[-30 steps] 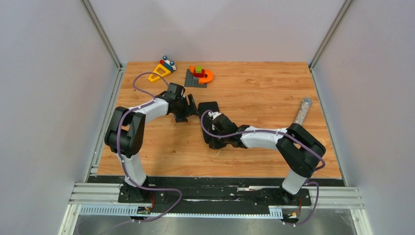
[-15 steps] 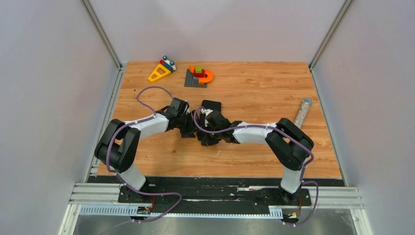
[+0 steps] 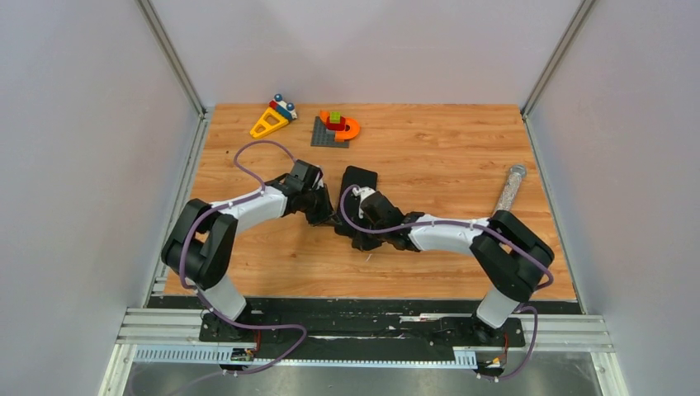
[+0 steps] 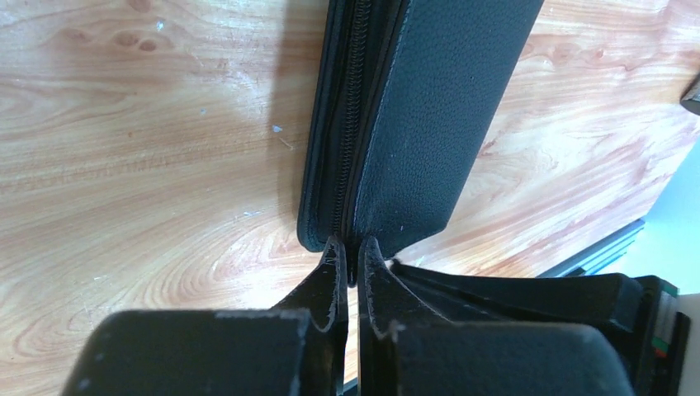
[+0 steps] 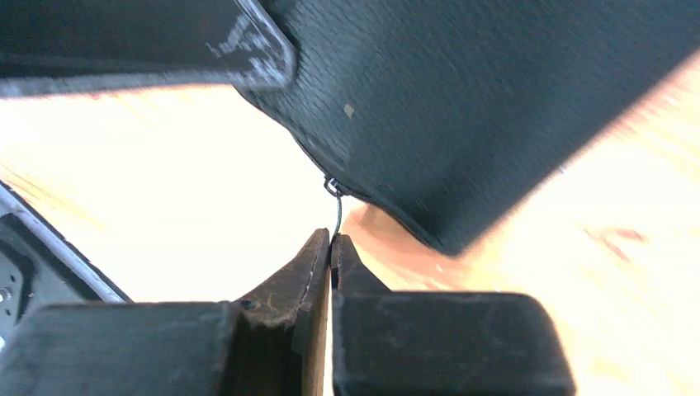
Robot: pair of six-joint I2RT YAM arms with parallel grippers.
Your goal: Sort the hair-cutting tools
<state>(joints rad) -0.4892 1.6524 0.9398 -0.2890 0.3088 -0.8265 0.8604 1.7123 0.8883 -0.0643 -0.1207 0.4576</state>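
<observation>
A black zippered case lies at the middle of the table, seen close up as the case with its zip running along the side. My left gripper is shut on the near end of the case at the zip seam. My right gripper is shut on the thin zipper pull hanging from the case. In the top view the left gripper and the right gripper meet at the case's near end. The hair-cutting tools are out of view.
Colourful toy blocks sit at the back: a yellow triangle piece and a grey plate with stacked blocks. A clear glittery tube lies by the right edge. The right gripper's body sits close beside my left fingers.
The left arm has moved toward the front to the case's near end and its jaws have gone from open to shut on the case's end. The right gripper stayed shut on the zipper pull, shifting slightly.
</observation>
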